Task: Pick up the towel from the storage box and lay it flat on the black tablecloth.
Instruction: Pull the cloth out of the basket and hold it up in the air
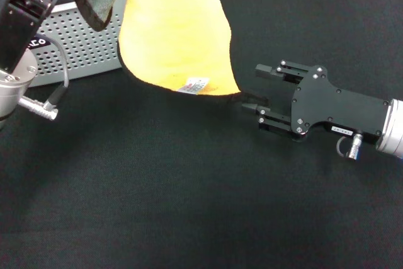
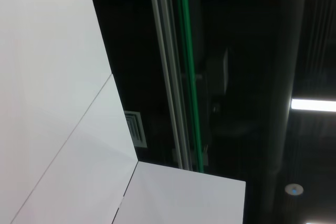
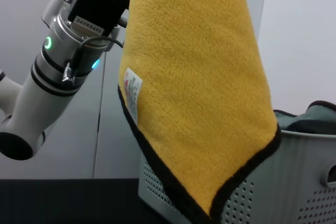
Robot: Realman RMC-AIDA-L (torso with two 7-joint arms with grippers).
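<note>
Your left arm holds the towel (image 1: 173, 26) up in the air, yellow face toward the head camera, hanging just in front of the storage box (image 1: 79, 45) with its lower hem above the black tablecloth (image 1: 189, 193); the left claw is closed on the towel. Your right claw (image 1: 258, 96) sits low over the tablecloth with its fingers spread open, its tips right at the towel's lower corner, near the small white label (image 1: 194, 85).

Head camera peering steeply down on the black tablecloth (image 1: 189, 206), right wrist camera low and level, close on the hanging towel (image 3: 194, 87), shared with the head view, left wrist camera tipped up at ceiling.
</note>
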